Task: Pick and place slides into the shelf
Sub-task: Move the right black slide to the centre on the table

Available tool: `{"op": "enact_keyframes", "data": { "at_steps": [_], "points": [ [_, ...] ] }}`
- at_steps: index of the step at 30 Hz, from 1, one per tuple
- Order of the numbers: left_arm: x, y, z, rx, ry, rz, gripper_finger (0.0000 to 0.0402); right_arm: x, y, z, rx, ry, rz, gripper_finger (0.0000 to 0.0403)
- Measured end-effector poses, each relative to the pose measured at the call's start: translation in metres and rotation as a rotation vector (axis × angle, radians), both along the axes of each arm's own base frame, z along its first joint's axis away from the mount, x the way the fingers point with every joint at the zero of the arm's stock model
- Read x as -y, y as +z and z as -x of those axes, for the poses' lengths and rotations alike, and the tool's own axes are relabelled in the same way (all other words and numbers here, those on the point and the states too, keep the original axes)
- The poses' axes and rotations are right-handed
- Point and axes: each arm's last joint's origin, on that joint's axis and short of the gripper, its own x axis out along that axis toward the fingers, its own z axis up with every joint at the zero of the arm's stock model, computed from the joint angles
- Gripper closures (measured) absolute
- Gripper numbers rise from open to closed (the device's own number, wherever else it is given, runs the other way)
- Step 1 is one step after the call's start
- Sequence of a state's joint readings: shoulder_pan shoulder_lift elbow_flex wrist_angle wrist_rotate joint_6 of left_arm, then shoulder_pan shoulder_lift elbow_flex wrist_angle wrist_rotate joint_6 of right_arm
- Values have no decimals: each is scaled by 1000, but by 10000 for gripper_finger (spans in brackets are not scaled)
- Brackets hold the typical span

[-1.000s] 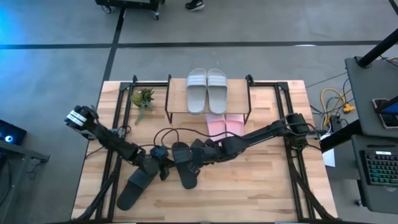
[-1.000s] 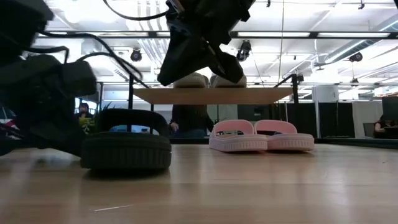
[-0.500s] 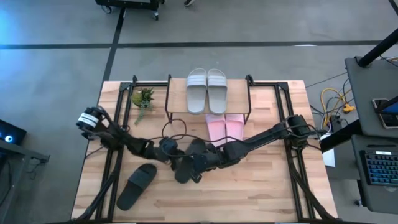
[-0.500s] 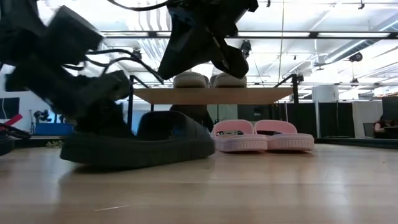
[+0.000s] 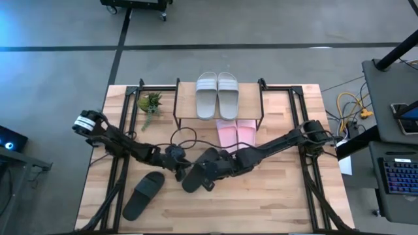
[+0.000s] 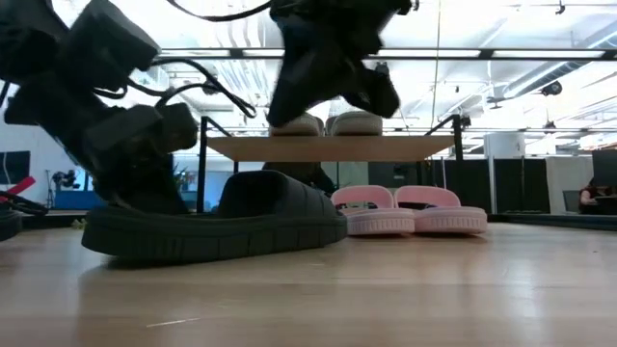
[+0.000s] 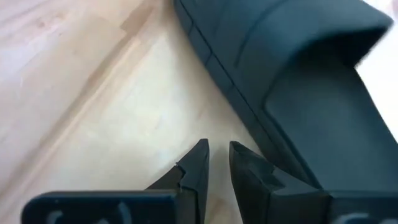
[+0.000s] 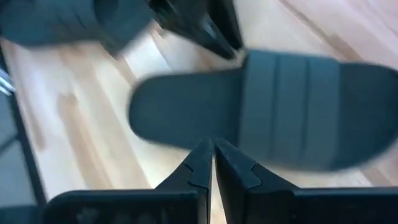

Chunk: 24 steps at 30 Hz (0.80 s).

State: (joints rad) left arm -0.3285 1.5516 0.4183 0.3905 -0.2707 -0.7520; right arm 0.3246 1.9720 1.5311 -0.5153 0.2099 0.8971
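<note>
Light wooden table (image 5: 274, 209) over grey floor (image 5: 59, 78); both grippers' fingers pressed nearly together, empty.

Matt black foam-looking slide (image 5: 196, 177) on a pale, smooth-grained wooden table (image 5: 274, 209); shelf (image 5: 186, 117) top looks like light wood.

**Colours across the scene**

The light, pale-grained wooden surface (image 5: 274, 202) has a black metal frame. On it lie two black foam slides: one (image 5: 144, 194) near the front left, one (image 5: 199, 175) mid-surface, its strap moulded in broad ridges. The low shelf, a light wooden board (image 5: 189, 116) on thin black legs, carries a light grey pair (image 5: 217, 94); a pale pink pair (image 5: 236, 132) sits beneath. A small green plant (image 5: 151, 102) stands at the back left. Both arms are dark.
</note>
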Motion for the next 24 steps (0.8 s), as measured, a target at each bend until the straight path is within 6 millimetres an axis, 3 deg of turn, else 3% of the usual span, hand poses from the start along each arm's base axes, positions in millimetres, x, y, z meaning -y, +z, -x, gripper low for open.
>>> {"op": "enact_keyframes", "data": {
  "at_steps": [9, 24],
  "points": [
    [10, 1, -3, 0, -44, 11, 350, -10, -11, 25, -219, 43, 79, 390],
    [22, -7, -30, 104, -79, 77, 350, -12, -11, 26, -219, 2, 84, 390]
  ]
}}
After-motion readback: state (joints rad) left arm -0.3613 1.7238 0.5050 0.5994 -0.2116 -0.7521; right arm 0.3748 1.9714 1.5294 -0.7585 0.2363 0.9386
